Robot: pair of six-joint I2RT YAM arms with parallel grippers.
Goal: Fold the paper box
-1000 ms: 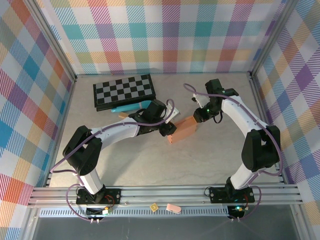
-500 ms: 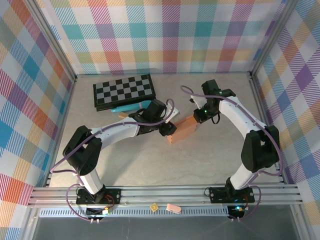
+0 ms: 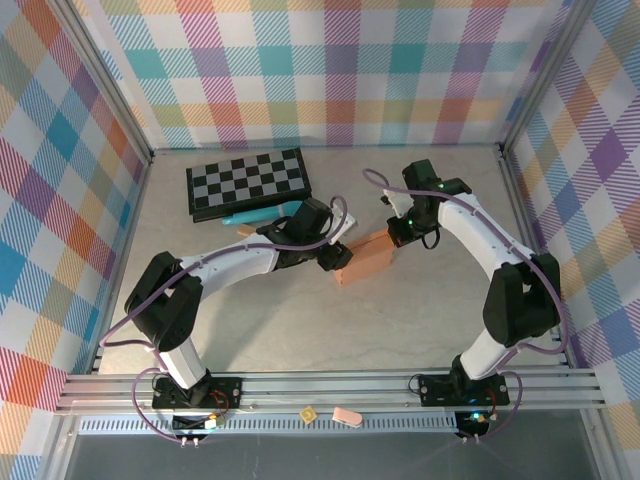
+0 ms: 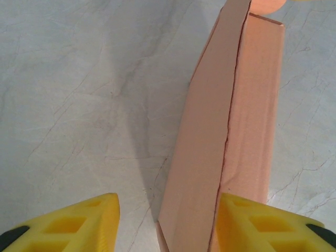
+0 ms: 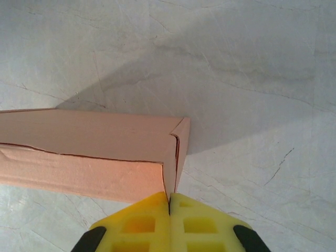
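Note:
The paper box, salmon-orange and folded into a long closed shape, lies at the middle of the table. My left gripper is at its left end. In the left wrist view the left gripper is open and straddles the paper box; the box lies against the right finger, with bare table between it and the left finger. My right gripper is at the box's right end. The right wrist view shows the right gripper shut, pinching the thin end wall of the paper box.
A black-and-grey chessboard lies at the back left, with a teal object and a small tan block along its near edge, just behind my left arm. Two small pieces rest on the front rail. Chequered walls enclose the table.
My right gripper has shut onto the box's right end. The left jaws have spread a little wider. The box's left end has shifted slightly.

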